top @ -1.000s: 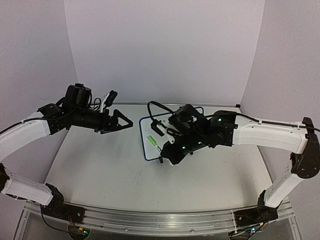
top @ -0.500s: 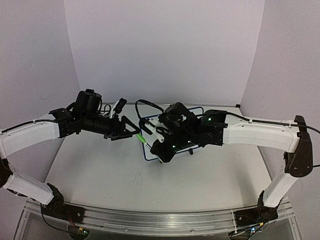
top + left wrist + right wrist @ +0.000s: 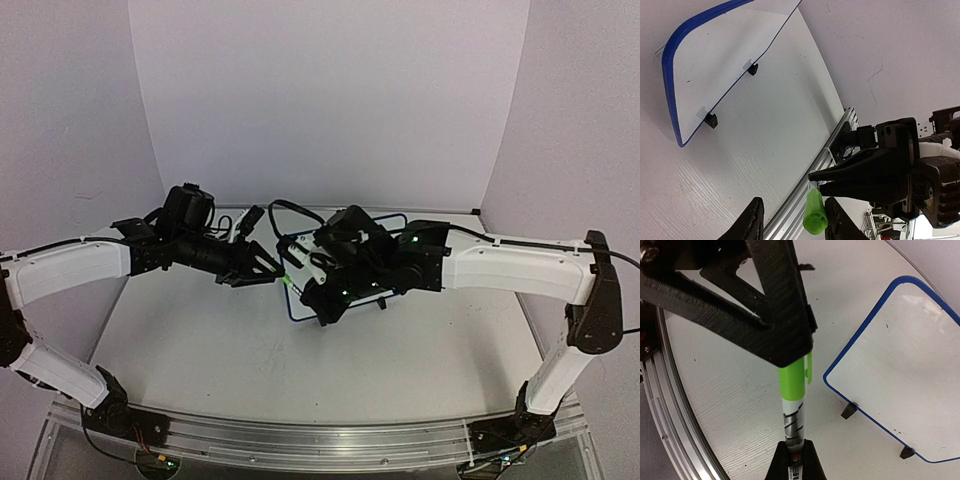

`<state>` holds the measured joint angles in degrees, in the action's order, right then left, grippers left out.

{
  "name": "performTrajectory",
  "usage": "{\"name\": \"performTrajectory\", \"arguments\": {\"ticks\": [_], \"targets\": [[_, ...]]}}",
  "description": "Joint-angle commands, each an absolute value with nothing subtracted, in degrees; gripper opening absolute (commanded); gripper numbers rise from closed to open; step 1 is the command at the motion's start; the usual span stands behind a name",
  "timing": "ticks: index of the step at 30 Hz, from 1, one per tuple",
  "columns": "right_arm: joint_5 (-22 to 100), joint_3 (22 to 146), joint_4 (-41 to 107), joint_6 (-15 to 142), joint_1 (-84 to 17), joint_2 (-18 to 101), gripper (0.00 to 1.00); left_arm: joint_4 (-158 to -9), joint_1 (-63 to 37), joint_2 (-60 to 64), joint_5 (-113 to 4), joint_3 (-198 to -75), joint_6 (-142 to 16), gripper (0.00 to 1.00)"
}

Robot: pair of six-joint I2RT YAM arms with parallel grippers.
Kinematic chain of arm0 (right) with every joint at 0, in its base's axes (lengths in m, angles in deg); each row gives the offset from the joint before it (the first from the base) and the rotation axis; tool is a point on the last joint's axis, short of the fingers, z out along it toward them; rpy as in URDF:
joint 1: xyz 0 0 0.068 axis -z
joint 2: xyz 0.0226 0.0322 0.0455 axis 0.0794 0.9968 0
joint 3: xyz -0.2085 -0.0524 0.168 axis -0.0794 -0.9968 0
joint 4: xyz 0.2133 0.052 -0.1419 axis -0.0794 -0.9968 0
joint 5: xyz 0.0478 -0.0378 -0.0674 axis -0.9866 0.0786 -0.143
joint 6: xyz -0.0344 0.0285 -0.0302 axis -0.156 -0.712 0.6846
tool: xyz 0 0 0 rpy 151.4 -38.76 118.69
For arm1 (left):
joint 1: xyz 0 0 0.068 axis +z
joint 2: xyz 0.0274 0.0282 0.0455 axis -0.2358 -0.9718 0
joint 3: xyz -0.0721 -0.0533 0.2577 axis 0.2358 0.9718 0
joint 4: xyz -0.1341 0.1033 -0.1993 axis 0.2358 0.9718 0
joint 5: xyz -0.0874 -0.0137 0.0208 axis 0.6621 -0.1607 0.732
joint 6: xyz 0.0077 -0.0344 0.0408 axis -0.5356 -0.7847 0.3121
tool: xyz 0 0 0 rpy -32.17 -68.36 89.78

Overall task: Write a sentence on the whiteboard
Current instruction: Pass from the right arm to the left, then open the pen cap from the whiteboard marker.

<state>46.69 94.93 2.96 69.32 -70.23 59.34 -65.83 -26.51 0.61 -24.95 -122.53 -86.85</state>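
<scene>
My right gripper point(image 3: 795, 456) is shut on the barrel of a white-and-green marker point(image 3: 795, 412), held above the table. The marker's green cap point(image 3: 815, 216) points at my left gripper point(image 3: 796, 222) and sits between its fingers. The cap rests against one finger, with a gap to the other, so the left gripper is open. From above, the two grippers meet at the marker point(image 3: 288, 281), just left of the whiteboard point(image 3: 398, 219). The whiteboard point(image 3: 905, 365) has a blue frame and black feet. The part of its face that shows is plain white, with no sentence in view.
The whiteboard point(image 3: 715, 60) lies on the white table, mostly under the right arm point(image 3: 500, 265). The aluminium rail point(image 3: 300, 440) runs along the near table edge. Lilac walls close in the back and both sides.
My left arm has reached right to the marker and its jaws have narrowed around the green cap. My right arm has lifted and turned the marker toward the left gripper.
</scene>
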Motion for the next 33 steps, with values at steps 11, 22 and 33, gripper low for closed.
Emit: {"name": "performTrajectory", "arguments": {"ticks": [11,22,33], "targets": [[46.4,92.7,9.8,65.3,-69.0,55.9,0.38,-76.1,-26.9,2.3,-25.0,-120.6,-91.5,0.0],[24.6,71.1,48.5,39.8,-57.5,45.5,0.86,-100.1,-22.6,8.6,-24.5,-113.1,-103.0,0.0],[16.7,65.9,79.4,24.0,-57.1,50.7,0.75,-118.2,-21.7,7.4,-21.4,-108.5,-112.7,0.0]]}}
